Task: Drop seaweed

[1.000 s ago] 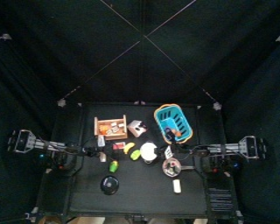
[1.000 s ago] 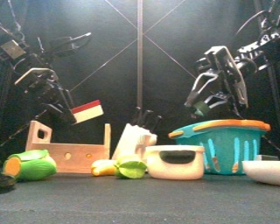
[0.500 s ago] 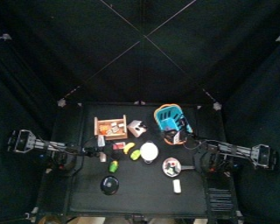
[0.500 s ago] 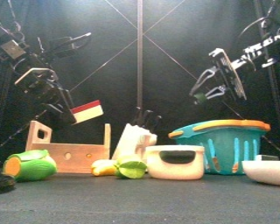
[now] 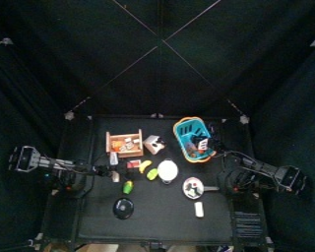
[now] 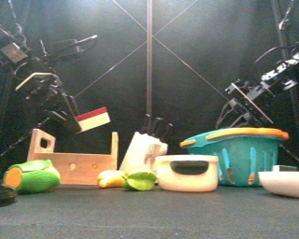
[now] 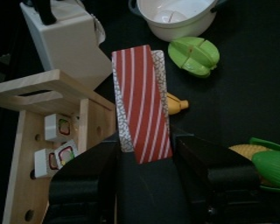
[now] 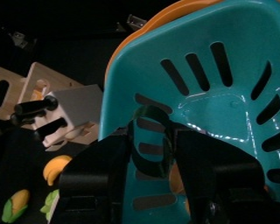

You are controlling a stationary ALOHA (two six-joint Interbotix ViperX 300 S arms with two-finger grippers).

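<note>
From my station I see the left gripper (image 7: 143, 162) closed on a red-and-white striped toy sushi piece; it hangs above the bench near the left edge, over the wooden rack (image 6: 75, 161). In the front view the sushi piece shows as a small tilted card clear of the rack's posts. Low at the left front lies a green corn-like toy (image 6: 34, 175). Toward the middle I see a white knife block, a yellow piece and a lime half (image 6: 139, 179), then a cream bowl (image 6: 189, 174). On the right stands the teal basket (image 6: 237, 152) with an orange rim. The right gripper (image 8: 156, 149) hangs over the basket's opening; I cannot tell whether its jaws are parted or closed.
</note>
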